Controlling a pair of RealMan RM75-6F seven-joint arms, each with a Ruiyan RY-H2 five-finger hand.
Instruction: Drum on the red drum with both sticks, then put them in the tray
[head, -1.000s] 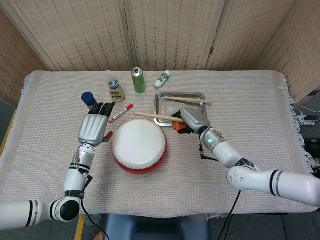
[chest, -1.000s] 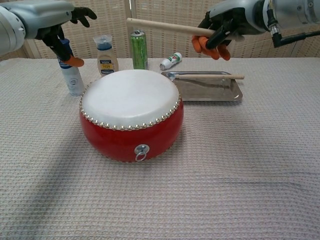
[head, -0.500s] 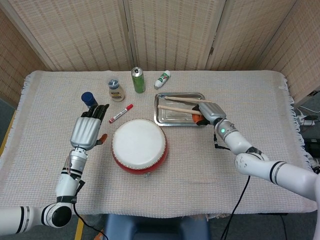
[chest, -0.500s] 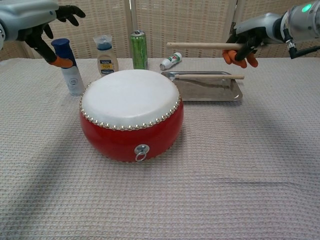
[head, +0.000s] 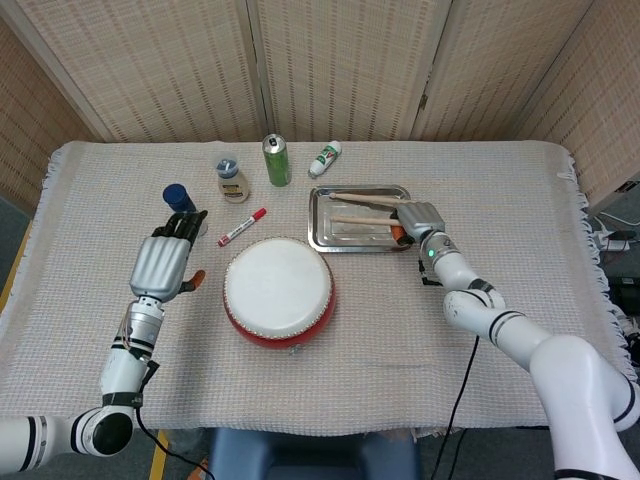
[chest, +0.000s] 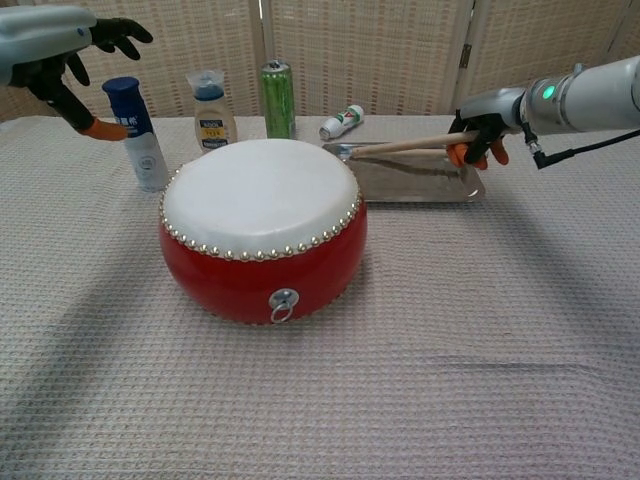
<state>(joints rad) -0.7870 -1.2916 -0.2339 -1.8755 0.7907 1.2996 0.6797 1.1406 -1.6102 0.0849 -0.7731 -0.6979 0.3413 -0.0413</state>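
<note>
The red drum (head: 278, 292) with its white skin stands at the table's middle (chest: 262, 225). Behind it to the right lies the metal tray (head: 313, 222) (chest: 432, 186). One drumstick (head: 366, 199) lies along the tray's far side. My right hand (head: 415, 220) (chest: 478, 136) is low at the tray's right end and grips the second drumstick (head: 356, 220) (chest: 408, 146), which slants down into the tray. My left hand (head: 165, 262) (chest: 66, 40) hovers left of the drum, fingers spread and holding nothing.
Behind the drum stand a blue-capped bottle (head: 178, 198) (chest: 136, 132), a small labelled bottle (head: 232, 180), a green can (head: 276, 160) and a white tube (head: 325, 157). A red marker (head: 242, 226) lies by the drum's far left side.
My right hand carried its stick from above the drum's far edge to the right and down into the tray. My left hand drew back to the left, away from the drum.
</note>
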